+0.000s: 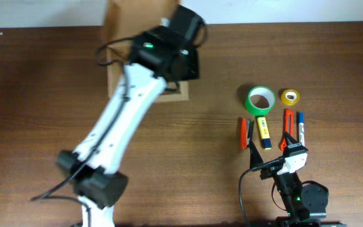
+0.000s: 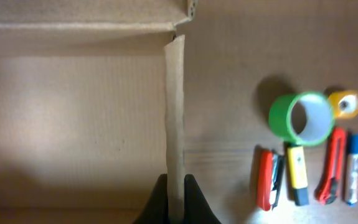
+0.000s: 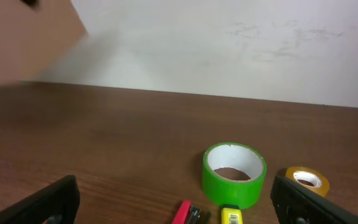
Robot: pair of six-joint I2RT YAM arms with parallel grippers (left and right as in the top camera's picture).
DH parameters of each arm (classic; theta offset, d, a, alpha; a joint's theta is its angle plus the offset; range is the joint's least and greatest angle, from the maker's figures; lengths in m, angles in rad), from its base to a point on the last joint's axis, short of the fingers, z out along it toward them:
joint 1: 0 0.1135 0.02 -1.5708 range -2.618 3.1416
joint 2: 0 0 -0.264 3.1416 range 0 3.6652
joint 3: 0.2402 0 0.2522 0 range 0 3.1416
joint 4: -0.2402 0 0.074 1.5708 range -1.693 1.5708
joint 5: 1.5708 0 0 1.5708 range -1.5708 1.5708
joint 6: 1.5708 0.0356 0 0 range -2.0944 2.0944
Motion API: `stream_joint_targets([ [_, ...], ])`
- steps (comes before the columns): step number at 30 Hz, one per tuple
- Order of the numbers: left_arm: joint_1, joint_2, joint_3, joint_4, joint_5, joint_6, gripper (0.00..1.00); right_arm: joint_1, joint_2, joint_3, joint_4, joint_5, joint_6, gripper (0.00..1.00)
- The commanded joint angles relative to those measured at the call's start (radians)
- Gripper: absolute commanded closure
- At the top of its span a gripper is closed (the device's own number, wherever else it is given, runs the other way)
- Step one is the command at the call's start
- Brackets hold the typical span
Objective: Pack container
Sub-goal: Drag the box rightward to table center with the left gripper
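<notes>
Wood-brown desk (image 1: 42, 94), white wall (image 3: 228, 43) behind.

1. Container (image 2: 73, 112): tan cardboard box, far side of desk, left of centre, by the wall; lid flap up, top open; mostly under L arm in overhead view.
2. L gripper (image 2: 175, 190): clenched on container's thin side wall, the one facing the stationery, one finger inside and one outside.
3. R gripper (image 3: 174, 183): released, fingers wide apart, holding nothing, low over desk at near edge, just short of stationery.
4. Stationery, right half of desk, well apart from container: green tape roll (image 1: 260, 100) and yellow tape roll (image 1: 289, 97) near each other. Row in front of them: red-black tool (image 1: 243, 133), yellow marker (image 1: 263, 130), red cutter (image 1: 288, 123), blue pen (image 1: 300, 126).
</notes>
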Motion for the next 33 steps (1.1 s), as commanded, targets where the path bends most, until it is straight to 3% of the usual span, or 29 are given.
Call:
stream_joint_targets([
  [1, -0.043, 0.098, 0.012, -0.004, -0.031, -0.038, 0.98, 0.004, -0.006, -0.009, 0.000, -0.005, 0.005, 0.01],
  [13, -0.056, 0.250, 0.012, 0.045, -0.057, 0.025, 0.98, 0.004, -0.006, -0.009, 0.000, -0.005, 0.005, 0.01],
  [33, -0.182, 0.319, 0.012, 0.156, -0.083, -0.113, 0.98, 0.004, -0.006, -0.009, 0.000, -0.005, 0.005, 0.01],
])
